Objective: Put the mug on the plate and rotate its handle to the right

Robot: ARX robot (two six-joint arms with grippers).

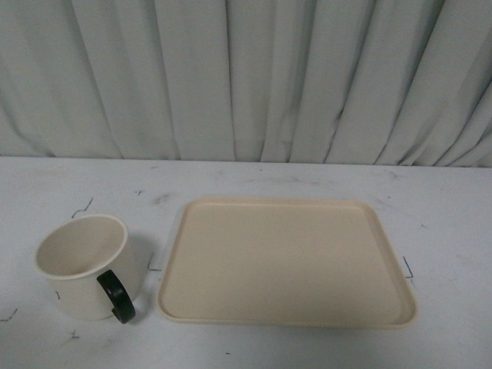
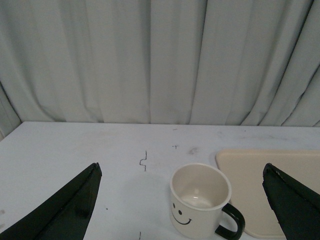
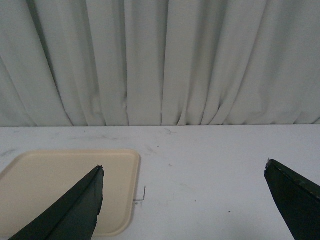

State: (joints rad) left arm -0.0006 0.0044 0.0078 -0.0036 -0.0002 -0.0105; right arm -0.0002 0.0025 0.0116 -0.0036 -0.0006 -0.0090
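Observation:
The cream-white mug (image 1: 83, 265) stands upright on the table, left of the plate, with its black handle (image 1: 117, 296) at its front right. The beige plate (image 1: 288, 261) lies flat and bare in the middle. Neither arm shows in the front view. In the left wrist view my left gripper (image 2: 181, 172) is open, its fingers (image 2: 75, 205) wide apart, with the mug (image 2: 199, 200) ahead between them, smiley face toward the camera, handle (image 2: 232, 222) toward the plate (image 2: 260, 185). My right gripper (image 3: 184, 172) is open and empty above the table, short of the plate, which lies ahead to its left.
A white table (image 1: 254, 181) with small black marks carries everything. A pale pleated curtain (image 1: 246, 77) hangs close behind its far edge.

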